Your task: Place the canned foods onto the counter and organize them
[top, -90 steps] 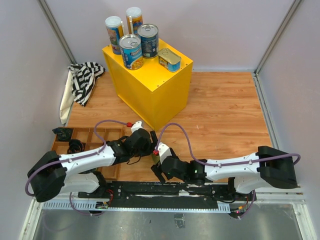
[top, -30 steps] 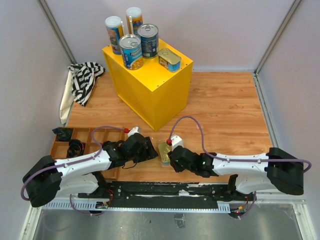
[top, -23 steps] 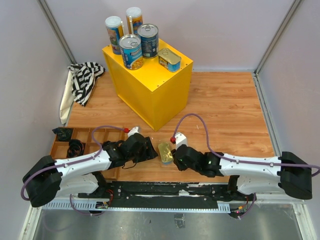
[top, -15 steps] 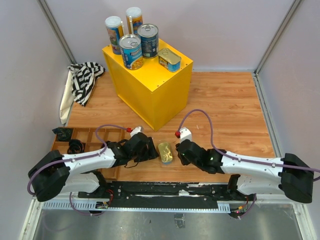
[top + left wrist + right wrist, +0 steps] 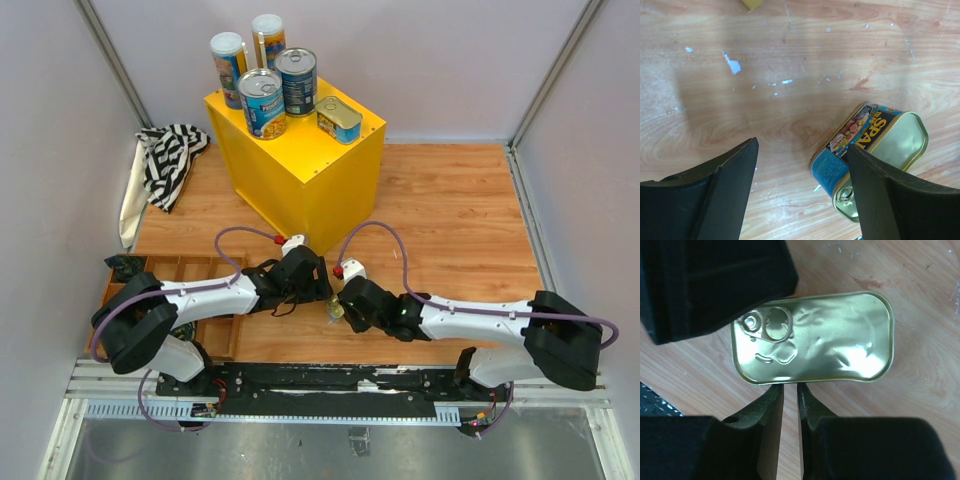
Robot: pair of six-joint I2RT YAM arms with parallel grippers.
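Observation:
Five canned foods stand on the yellow counter: two tall slim cans, two blue-labelled cans and a flat gold tin. Another gold tin lies on the wooden floor between both arms, mostly hidden from above. In the left wrist view this tin, blue-sided, lies partly behind the right finger of my open left gripper. My right gripper is shut and empty, its tips touching the long edge of the tin's gold lid.
A wooden compartment tray with small black items sits at the left, under the left arm. A striped cloth lies at the back left. Walls enclose the floor on three sides. The left gripper's black body crowds the tin's far side.
The left gripper has slid right and forward until its right finger reaches the floor tin. The right gripper, now shut, has come back against the tin's other side. The tin is now mostly covered.

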